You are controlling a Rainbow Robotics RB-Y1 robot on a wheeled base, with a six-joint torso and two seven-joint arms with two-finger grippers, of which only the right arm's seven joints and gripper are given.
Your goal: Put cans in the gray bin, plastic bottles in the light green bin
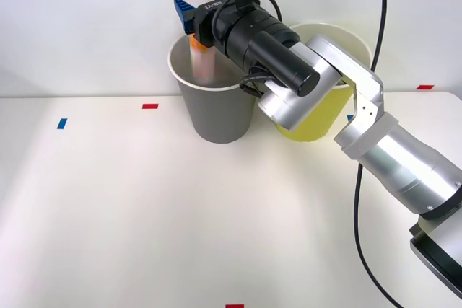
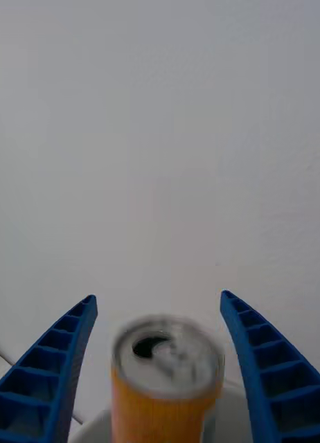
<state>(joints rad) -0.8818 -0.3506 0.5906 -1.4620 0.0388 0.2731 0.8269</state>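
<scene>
The right arm is reaching in from the right and hanging over the far part of the white table (image 1: 144, 207), with its claw (image 1: 201, 6) sitting just above the mouth of the gray bin (image 1: 216, 113). The claw is standing open: in the right wrist view the two blue ribbed fingers (image 2: 56, 360) are spreading apart on either side of the can (image 2: 167, 387) with a gap between each of them and the can, so nothing is being gripped. The can (image 1: 202, 63) is dropping upright into the mouth of the gray bin, its orange band and silver top uppermost, its pale body going down inside the white rim. It is looking blurred in both views. The gray bin is standing at the far edge of the table, near the wall, and the light green bin (image 1: 321, 117) is standing just beside it on the right, partly hidden behind the arm's silver and black links. Small red and blue tape marks (image 1: 150, 106) are lying on the table around the bins
</scene>
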